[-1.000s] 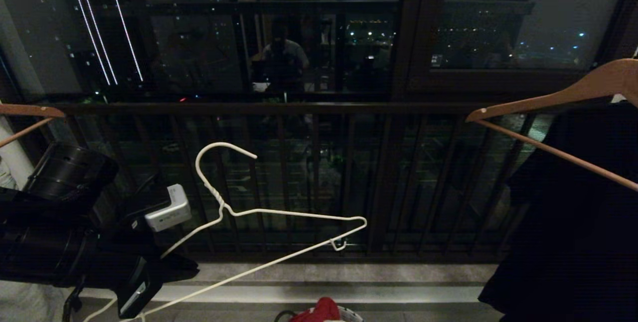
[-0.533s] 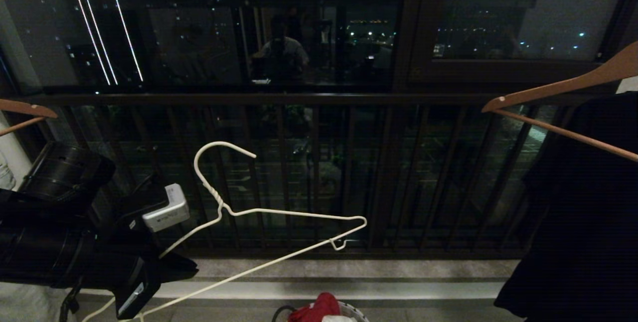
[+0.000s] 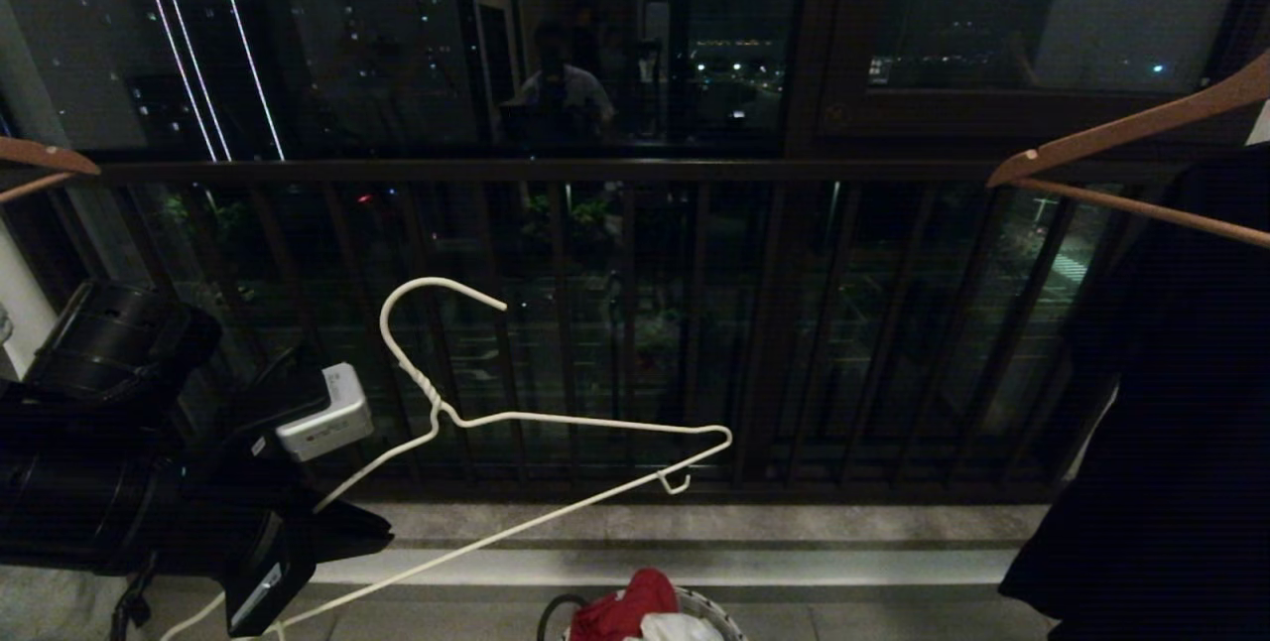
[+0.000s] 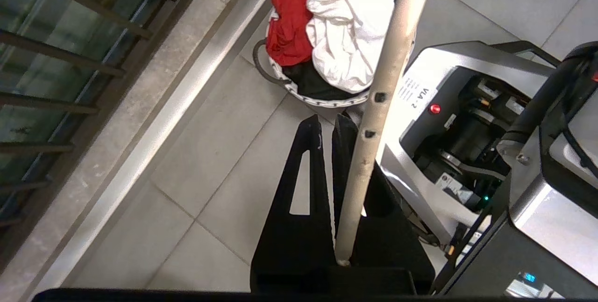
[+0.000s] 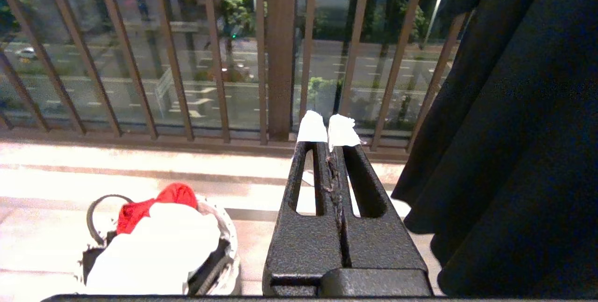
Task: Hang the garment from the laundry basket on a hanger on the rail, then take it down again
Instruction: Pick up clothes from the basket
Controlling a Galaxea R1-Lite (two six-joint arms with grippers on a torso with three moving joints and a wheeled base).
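The robot has bent lower, so the rail has gone out of the head view and the basket point(image 3: 709, 609) shows more. The left hand point(image 4: 327, 122) is shut on the white hanger point(image 3: 556, 423). The white shirt point(image 4: 350, 35) waits in the basket on the floor; the right hand point(image 5: 332, 129) is shut and empty.

Black slotted claw point(image 5: 329, 129) – white-taped tips

head faces railing point(image 3: 635, 170), wrists share basket point(image 4: 327, 101)
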